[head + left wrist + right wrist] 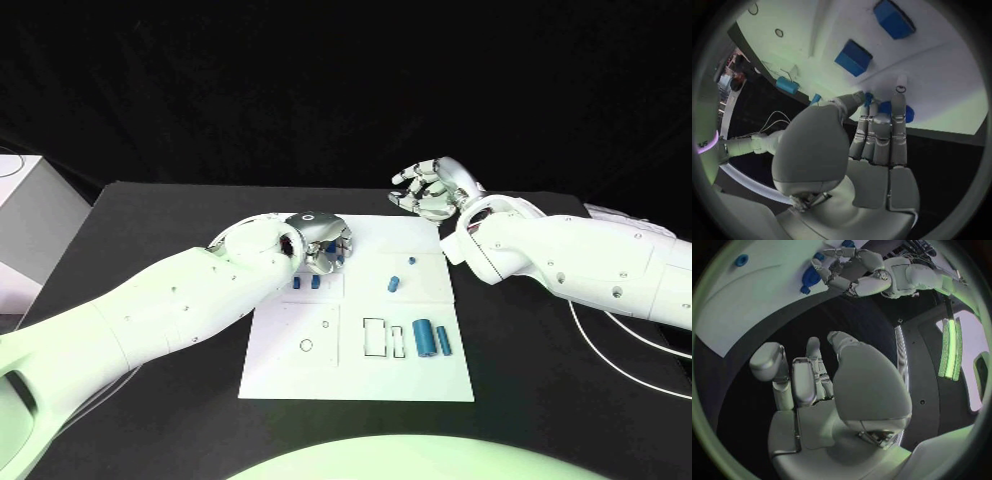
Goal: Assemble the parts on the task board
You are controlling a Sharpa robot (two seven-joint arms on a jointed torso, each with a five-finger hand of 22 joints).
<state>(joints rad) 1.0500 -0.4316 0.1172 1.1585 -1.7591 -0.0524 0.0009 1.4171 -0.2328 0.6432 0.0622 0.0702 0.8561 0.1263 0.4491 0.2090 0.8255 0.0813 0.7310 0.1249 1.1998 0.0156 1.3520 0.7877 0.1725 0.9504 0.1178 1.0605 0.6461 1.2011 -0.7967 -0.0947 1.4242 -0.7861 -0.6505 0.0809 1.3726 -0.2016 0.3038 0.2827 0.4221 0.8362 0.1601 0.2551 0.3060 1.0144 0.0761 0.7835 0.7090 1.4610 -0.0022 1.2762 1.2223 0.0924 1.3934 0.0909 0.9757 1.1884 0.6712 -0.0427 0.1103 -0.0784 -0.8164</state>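
The white task board (289,372) lies in the middle of the black table. My left hand (320,246) is low over the board's far left part, and its thumb and fingers (879,125) pinch a blue part (908,114) against the plate. Two blue blocks (854,57) lie just beside it. A small blue peg (411,260) and a short one (392,285) lie mid-board. A thick blue cylinder (424,338) and a thin one (444,341) lie near the right edge. My right hand (431,188) hovers off the board's far right corner, its fingers (807,380) loosely bent and holding nothing.
Rectangular slots (374,333) and a small ring hole (306,345) mark the board's near half. A white box (29,225) stands at the table's left edge. A thin cable (620,362) trails over the table on the right.
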